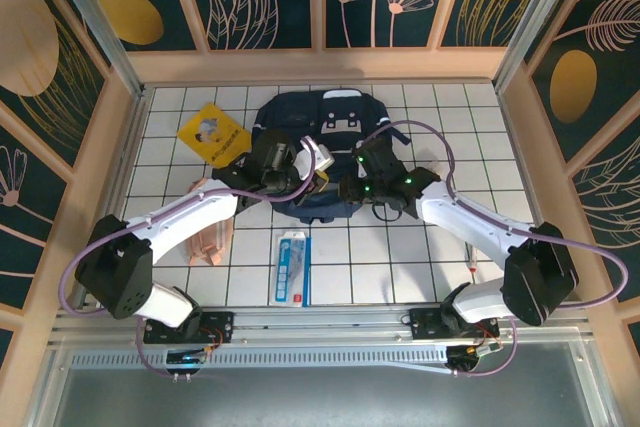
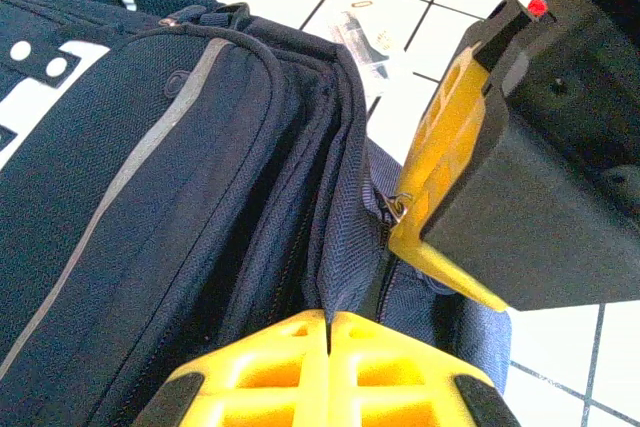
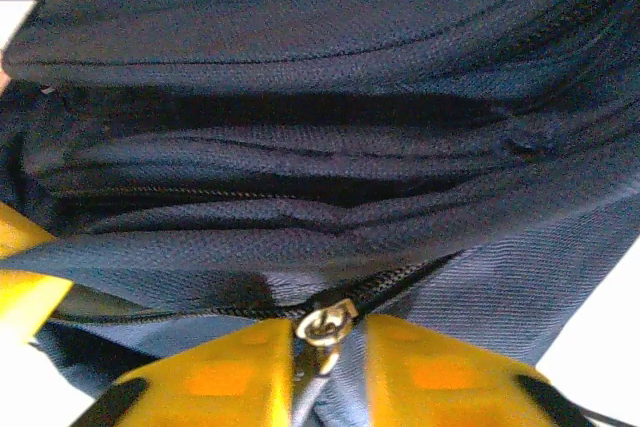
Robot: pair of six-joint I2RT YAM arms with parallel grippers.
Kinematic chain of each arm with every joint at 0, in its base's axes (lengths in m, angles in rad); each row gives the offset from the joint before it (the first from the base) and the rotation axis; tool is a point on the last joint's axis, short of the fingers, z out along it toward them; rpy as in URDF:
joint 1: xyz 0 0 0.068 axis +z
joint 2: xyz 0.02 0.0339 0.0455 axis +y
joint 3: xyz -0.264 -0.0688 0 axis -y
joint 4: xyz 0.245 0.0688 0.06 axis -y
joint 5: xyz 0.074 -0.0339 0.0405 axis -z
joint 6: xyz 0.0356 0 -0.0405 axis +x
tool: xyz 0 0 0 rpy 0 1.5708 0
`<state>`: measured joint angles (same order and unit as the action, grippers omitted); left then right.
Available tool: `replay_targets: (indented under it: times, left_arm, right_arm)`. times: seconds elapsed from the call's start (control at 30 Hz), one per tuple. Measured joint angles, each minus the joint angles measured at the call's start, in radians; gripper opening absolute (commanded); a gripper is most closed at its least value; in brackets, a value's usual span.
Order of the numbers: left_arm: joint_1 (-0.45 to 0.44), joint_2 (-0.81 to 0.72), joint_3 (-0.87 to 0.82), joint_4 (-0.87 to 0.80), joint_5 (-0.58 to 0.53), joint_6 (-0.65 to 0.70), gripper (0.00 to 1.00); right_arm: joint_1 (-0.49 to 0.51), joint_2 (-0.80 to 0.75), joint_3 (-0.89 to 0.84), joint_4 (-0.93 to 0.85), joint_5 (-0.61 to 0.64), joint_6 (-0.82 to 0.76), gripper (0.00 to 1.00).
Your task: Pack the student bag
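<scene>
Navy bag [image 1: 290,117] lies mid-table, toward the far side. We judge packing barely begun. Left gripper [image 2: 328,321] is pressed together; right gripper [image 3: 329,344] straddles the zip pull [image 3: 325,319] — whether it pinches, we cannot tell. Yellow book [image 1: 213,134] and box [image 1: 293,267] lie outside.

We see a white-tiled worktop [image 1: 385,267] framed in pale wood [image 1: 320,65]. Dark teal wall panels [image 1: 290,22] carry gold discs and pink line-drawn flowers, and a metal rail [image 1: 320,322] lines the worktop's near edge.
</scene>
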<state>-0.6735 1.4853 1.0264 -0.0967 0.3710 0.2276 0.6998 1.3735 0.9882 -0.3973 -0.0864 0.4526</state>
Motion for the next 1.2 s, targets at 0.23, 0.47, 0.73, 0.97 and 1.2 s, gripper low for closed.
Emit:
replay_targets:
  times: [0.23, 0.47, 0.73, 0.97, 1.2]
  left_arm:
    - [0.000, 0.000, 0.000, 0.000, 0.007, 0.000, 0.00]
    - [0.000, 0.000, 0.000, -0.005, -0.002, 0.014, 0.00]
    - [0.000, -0.011, -0.006, -0.012, -0.011, 0.050, 0.00]
    - [-0.002, -0.029, -0.031, -0.016, -0.006, 0.109, 0.00]
    - [-0.002, -0.070, -0.053, -0.016, 0.024, 0.168, 0.00]
  right_arm:
    - [-0.007, 0.000, 0.000, -0.003, -0.045, -0.003, 0.03]
    - [-0.022, -0.001, 0.008, -0.032, -0.077, -0.033, 0.00]
    - [-0.064, -0.005, 0.010, -0.069, -0.187, -0.163, 0.00]
    - [-0.091, -0.005, 0.021, -0.120, -0.251, -0.282, 0.00]
    - [-0.138, -0.024, -0.018, -0.119, -0.113, -0.309, 0.00]
